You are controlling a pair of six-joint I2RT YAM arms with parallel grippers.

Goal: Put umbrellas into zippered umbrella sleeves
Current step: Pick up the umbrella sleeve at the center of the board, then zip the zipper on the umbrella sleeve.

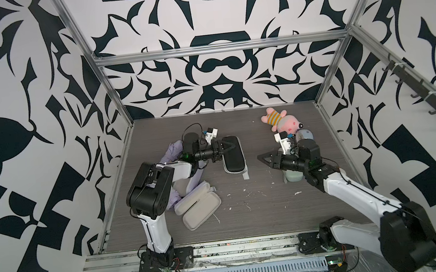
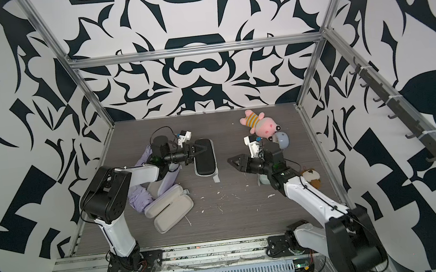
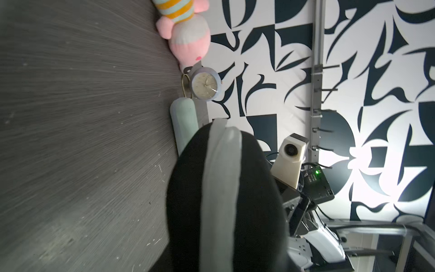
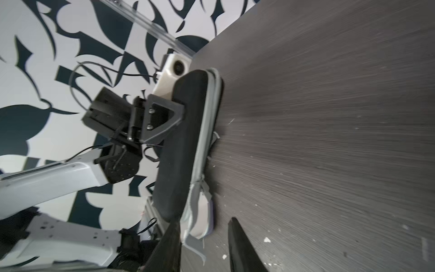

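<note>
Top views: left gripper (image 1: 230,147) sits on the upper end of the black sleeve (image 1: 234,158), mid-frame; right gripper (image 1: 265,160) hangs off to its right, holding nothing

Left wrist view: the sleeve fills the lower middle and its grey zip band (image 3: 221,188) looks closed. Can't tell if the left fingers are clamped on it

Right wrist view: right fingers (image 4: 237,245) apart at the bottom edge, gap empty

My guess is black's basically packed. The next move needs the right gripper at the lower end of the black sleeve
</note>
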